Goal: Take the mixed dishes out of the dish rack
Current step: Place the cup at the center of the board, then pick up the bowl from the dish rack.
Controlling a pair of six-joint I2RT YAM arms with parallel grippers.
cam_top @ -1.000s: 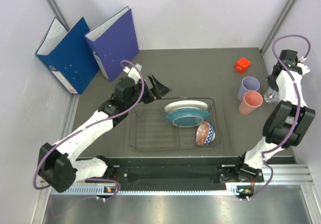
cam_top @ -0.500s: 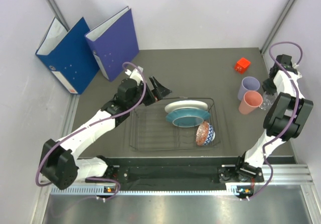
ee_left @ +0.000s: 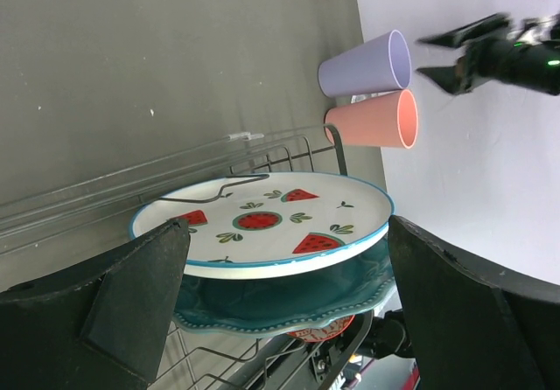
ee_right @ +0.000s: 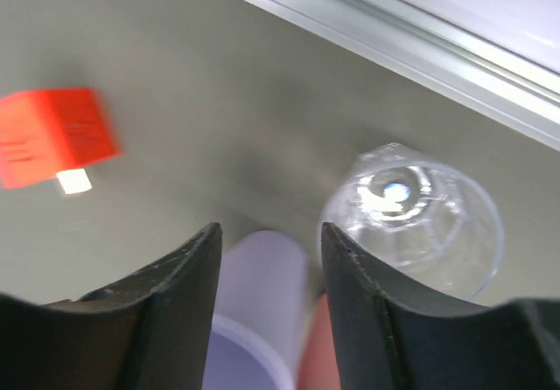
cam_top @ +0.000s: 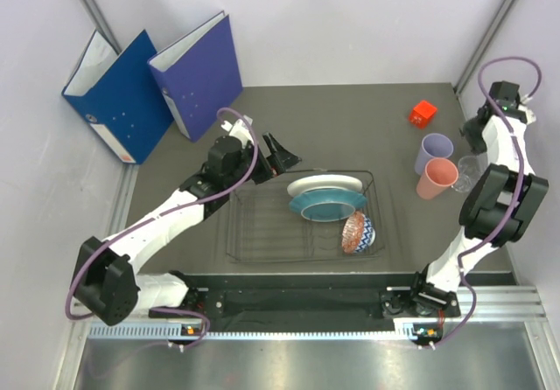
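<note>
Where the dish rack [cam_top: 302, 219] sits at the middle of the dark table [cam_top: 350, 119], near its front edge, three pieces are in it: a white plate with red-green marks [ee_left: 262, 224], watermelon slices by the look of them, leaning in the far row of slots; a teal plate [cam_top: 325, 205] right against it on the near side; and a small red-patterned bowl [cam_top: 357, 233] tipped on its side at the rack's right near corner. The rest of the rack's wire floor, to the left of the plates, holds nothing that I can see. Out on the table to the right, well apart from the rack, a lavender cup [cam_top: 434, 152] and a salmon-pink cup [cam_top: 437, 177] stand mouth-up and close together, the lavender one farther back. A clear glass [ee_right: 411, 219] stands just to the right of them, near the table's right edge. The left gripper [cam_top: 287, 161] hovers by the rack's far left corner, pointed at the plates, jaws spread wide still short of the white plate's rim and gripping nothing. The right gripper [ee_right: 269, 233] hangs above the cups and glass with its jaws partly apart and nothing between them; the glass lies just off to one side of its fingers [ee_right: 166, 302]. A small red block [cam_top: 424, 113] sits behind the cups, and two blue binders [cam_top: 118, 93] stand open at the far left corner.
</note>
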